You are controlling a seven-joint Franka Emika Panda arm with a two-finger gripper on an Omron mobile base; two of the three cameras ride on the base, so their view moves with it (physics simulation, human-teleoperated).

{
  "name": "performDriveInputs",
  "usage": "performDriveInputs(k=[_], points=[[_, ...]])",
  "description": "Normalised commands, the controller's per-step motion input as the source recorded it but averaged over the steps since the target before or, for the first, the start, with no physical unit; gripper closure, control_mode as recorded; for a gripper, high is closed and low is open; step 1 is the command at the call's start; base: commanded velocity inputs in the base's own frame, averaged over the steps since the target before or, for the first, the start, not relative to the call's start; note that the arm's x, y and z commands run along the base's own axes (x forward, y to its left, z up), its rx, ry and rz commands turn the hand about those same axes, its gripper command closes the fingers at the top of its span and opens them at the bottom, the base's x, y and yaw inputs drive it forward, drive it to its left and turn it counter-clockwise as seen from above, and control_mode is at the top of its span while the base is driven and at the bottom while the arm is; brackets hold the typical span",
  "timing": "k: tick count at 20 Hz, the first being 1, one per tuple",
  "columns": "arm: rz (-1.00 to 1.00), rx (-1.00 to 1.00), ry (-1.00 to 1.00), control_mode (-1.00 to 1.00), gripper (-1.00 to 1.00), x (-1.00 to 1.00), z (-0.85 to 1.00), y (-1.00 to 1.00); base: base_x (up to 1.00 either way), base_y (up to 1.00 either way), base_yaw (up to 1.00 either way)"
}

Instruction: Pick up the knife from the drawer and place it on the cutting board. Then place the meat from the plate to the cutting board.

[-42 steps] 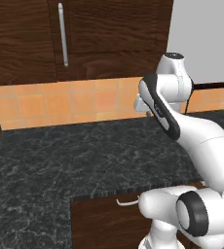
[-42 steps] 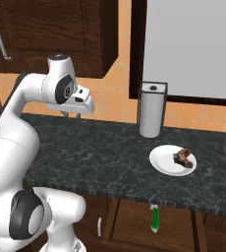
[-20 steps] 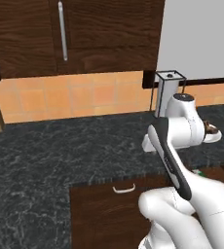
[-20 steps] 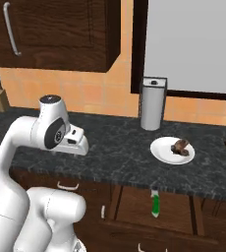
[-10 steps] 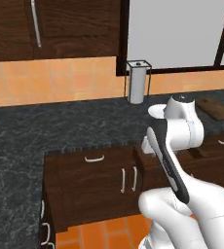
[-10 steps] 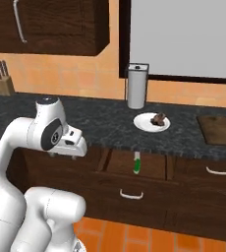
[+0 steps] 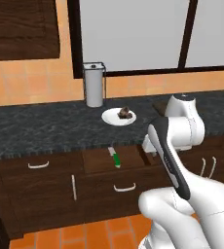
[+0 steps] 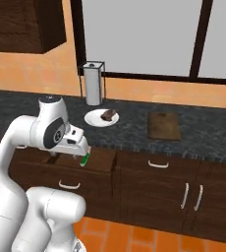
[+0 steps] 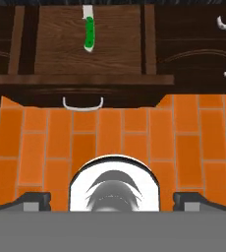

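The base has pulled back from the surface point(image 7: 46, 129) over the last 2 seconds, and the whole picture has shifted with it: earlier only the dark stone top and a sliver of the open drawer point(image 9: 90, 47) showed, whereas now the full drawer, the cabinet fronts and the orange floor point(image 9: 110, 142) are in sight. I judge this as making room to reach down into the drawer, so the 1st step, fetching the knife point(image 9: 88, 30), has not begun.

The claw point(image 9: 110, 199) points down at the floor in front of the drawer; its 2 tips sit far apart, spread and empty. The knife lies on the drawer floor, well ahead of the claw. The meat point(image 8: 108, 114) rests on the plate point(image 8: 93, 119), beside the cutting board point(image 8: 164, 126).
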Motion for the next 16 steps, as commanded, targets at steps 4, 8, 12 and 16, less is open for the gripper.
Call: performDriveInputs(k=[4, 8, 12, 16], points=[[0.00, 0.00, 0.00, 1.00, -1.00, 0.00, 0.00, 0.00, 0.25, -1.00, 0.14], [0.00, 0.00, 0.00, 1.00, -1.00, 0.00, 0.00, 0.00, 0.48, -0.93, 0.29], [0.00, 0.00, 0.00, 1.00, -1.00, 0.00, 0.00, 0.00, 0.71, -0.57, 0.42], [0.00, 0.00, 0.00, 1.00, -1.00, 0.00, 0.00, 0.00, 0.63, -0.50, 0.44]])
